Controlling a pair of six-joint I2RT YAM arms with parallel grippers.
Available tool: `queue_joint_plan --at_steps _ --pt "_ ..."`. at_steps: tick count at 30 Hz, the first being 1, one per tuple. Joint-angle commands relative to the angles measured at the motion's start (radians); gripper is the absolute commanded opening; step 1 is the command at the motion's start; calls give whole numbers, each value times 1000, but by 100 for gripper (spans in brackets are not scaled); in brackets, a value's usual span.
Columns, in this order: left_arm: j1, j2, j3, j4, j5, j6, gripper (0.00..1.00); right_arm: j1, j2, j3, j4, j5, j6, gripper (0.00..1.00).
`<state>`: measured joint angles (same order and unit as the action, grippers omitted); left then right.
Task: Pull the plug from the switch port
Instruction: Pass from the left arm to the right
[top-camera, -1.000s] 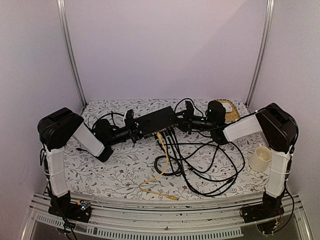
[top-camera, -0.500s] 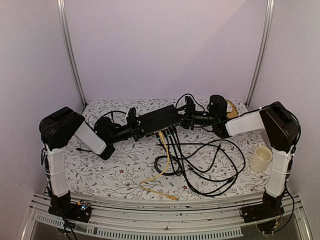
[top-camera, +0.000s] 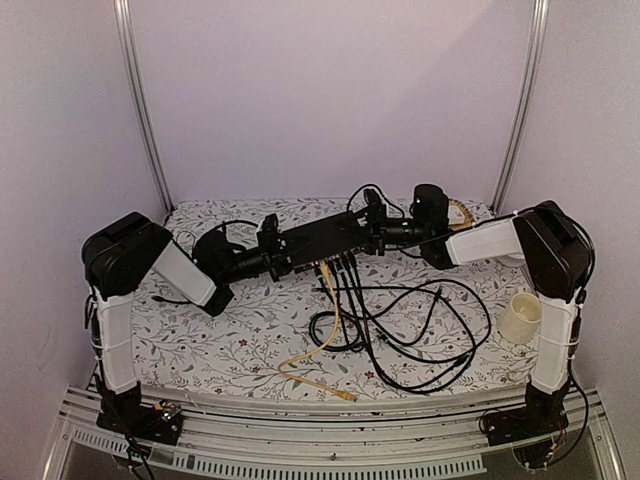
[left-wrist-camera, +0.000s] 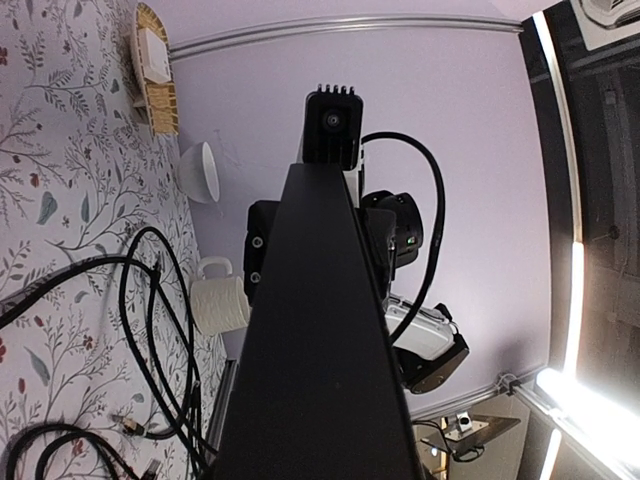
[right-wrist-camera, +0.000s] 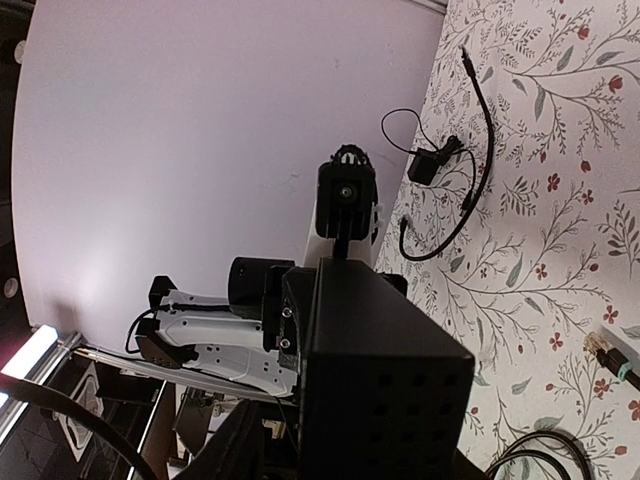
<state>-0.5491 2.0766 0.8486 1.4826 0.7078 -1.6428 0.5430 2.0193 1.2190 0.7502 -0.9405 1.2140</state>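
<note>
The switch (top-camera: 320, 238), a flat black box, hangs above the table between my two grippers. My left gripper (top-camera: 278, 255) is shut on its left end, and its dark top (left-wrist-camera: 325, 350) fills the left wrist view. My right gripper (top-camera: 372, 230) is at the right end. There the perforated end face (right-wrist-camera: 385, 390) stands close, with one finger (right-wrist-camera: 235, 445) a little off its side, so the jaws look open. Several plugs (top-camera: 330, 264) sit in the ports along the near edge. A yellow cable (top-camera: 326, 300) and several black ones hang from them.
A tangle of black cables (top-camera: 400, 330) lies on the flowered cloth under the switch, and the yellow cable's loose end (top-camera: 340, 393) is near the front. A cream mug (top-camera: 520, 318) stands right, a wicker basket (top-camera: 460, 215) back right, a white bowl (left-wrist-camera: 203, 172) near it, a black adapter (right-wrist-camera: 425, 165) back left.
Both arms have carried the switch slightly up and toward the back. The right gripper's jaws have widened at the switch's right end. The left grip is unchanged.
</note>
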Motion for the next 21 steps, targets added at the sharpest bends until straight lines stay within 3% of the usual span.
queue_joint_plan --at_steps 1,11,14,16,21 --pt "-11 -5 26 61 21 -23 0 6 22 45 -4 -37 -14 45" --pt "-10 8 60 29 35 -4 0 43 59 70 -56 -89 -1 34" --pt "-9 7 56 28 38 4 0 50 57 70 -71 -91 1 21" --pt "-9 5 50 28 38 9 0 49 53 66 -76 -90 4 5" --pt "5 -1 19 35 22 15 3 49 37 38 -25 -77 22 2"
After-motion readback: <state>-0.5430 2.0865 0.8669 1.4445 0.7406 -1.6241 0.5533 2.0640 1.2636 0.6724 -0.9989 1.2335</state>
